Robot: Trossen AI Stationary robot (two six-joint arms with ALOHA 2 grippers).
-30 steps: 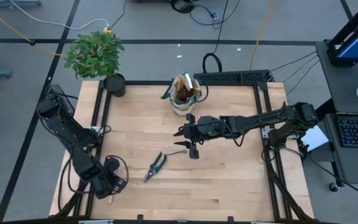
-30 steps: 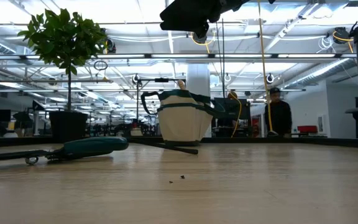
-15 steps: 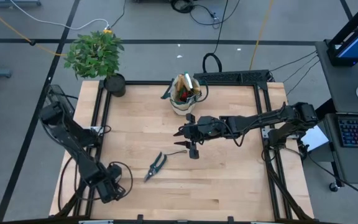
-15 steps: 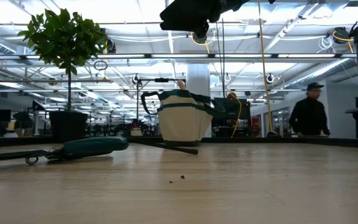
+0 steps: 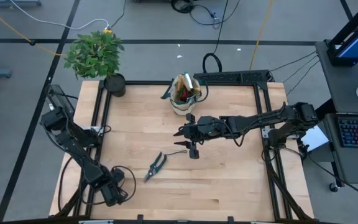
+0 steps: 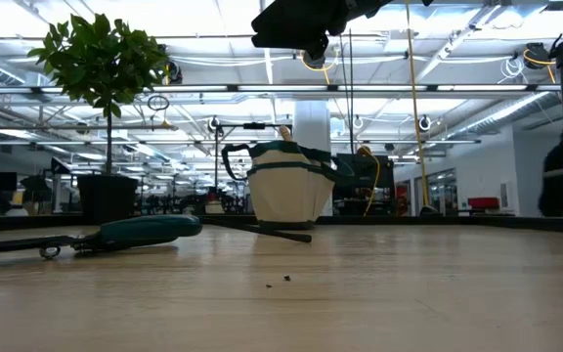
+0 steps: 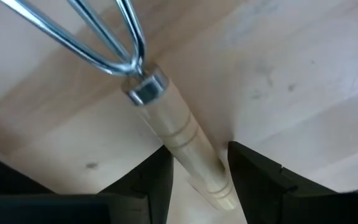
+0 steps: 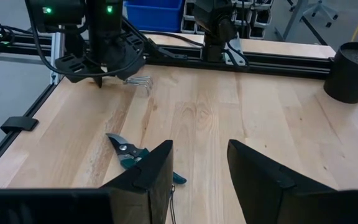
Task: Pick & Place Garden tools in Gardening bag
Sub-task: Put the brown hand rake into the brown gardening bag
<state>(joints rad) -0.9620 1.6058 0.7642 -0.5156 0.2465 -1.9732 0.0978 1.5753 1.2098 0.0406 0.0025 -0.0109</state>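
The pale wooden table (image 5: 222,180) has long plank grain and a dark metal frame around it. The right arm reaches out flat from the right edge to mid-table, its gripper (image 5: 193,151) hanging above bare wood with the fingers (image 8: 151,171) apart and nothing between them; it has not shifted over the last second. The left arm folds down along the left edge, and its gripper (image 5: 114,191) sits low at the near-left corner, a little nearer the table's front edge than a second ago. Its fingers (image 7: 148,180) are parted around the smooth, ringed wooden handle of a small rake (image 7: 166,124), whose thin silver wire tines spread over the tabletop. The gardening bag (image 5: 184,96), beige canvas with dark green pockets and tool handles poking out, stands upright at the far middle of the table. The pruning shears (image 5: 156,165), dark blades with teal grips, lie flat between the two grippers. A leafy potted plant (image 5: 98,56) stands at the far-left corner.
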